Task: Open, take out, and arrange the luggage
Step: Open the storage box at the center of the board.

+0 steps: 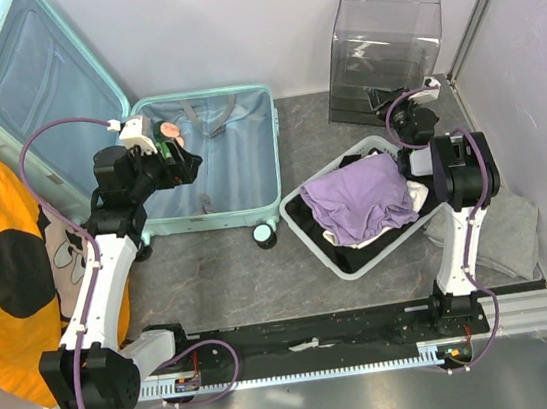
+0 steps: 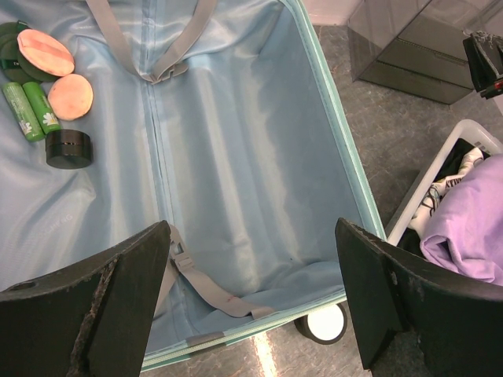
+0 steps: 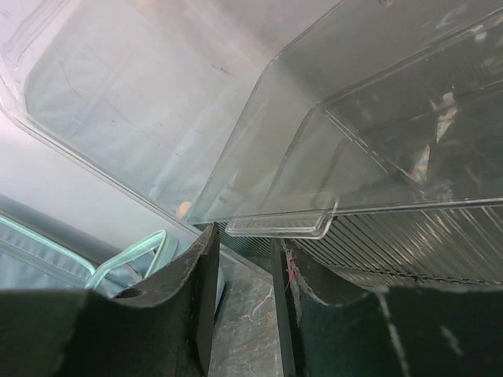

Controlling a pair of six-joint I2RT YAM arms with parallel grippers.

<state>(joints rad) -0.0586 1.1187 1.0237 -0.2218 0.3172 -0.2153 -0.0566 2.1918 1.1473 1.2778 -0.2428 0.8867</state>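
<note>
The luggage [image 1: 225,218] is seen lying wide open on the table [image 1: 212,273], over on the left side. Its lower half is flat on the table, and its lid [image 1: 36,84] is propped up against the left wall. The left pincer [image 1: 185,161] is held just above the left part of the open half. In the left wrist view this pincer [image 2: 251,236] is spread wide with nothing pinched, and the pale blue lining [image 2: 236,157] can be seen between the fingers [image 2: 118,298]. A few small bits are tucked in one corner of the lining: two green bottles [image 2: 27,110], two peach round pads [image 2: 45,52] and a black jar [image 2: 68,149]. Grey straps [image 2: 212,294] are left lying loose on the lining, and one wheel [image 2: 322,323] is spotted just under the near rim.

The right pincer [image 1: 405,112] is parked well apart from the luggage, right at the foot of the clear plastic box [image 1: 383,39]. In its own view the pincer [image 3: 247,259] is only slightly parted, with bare table seen through the gap and nothing gripped. A white basket [image 1: 333,257] stuffed with a purple garment [image 1: 358,198] is set between the luggage and the right arm.
</note>
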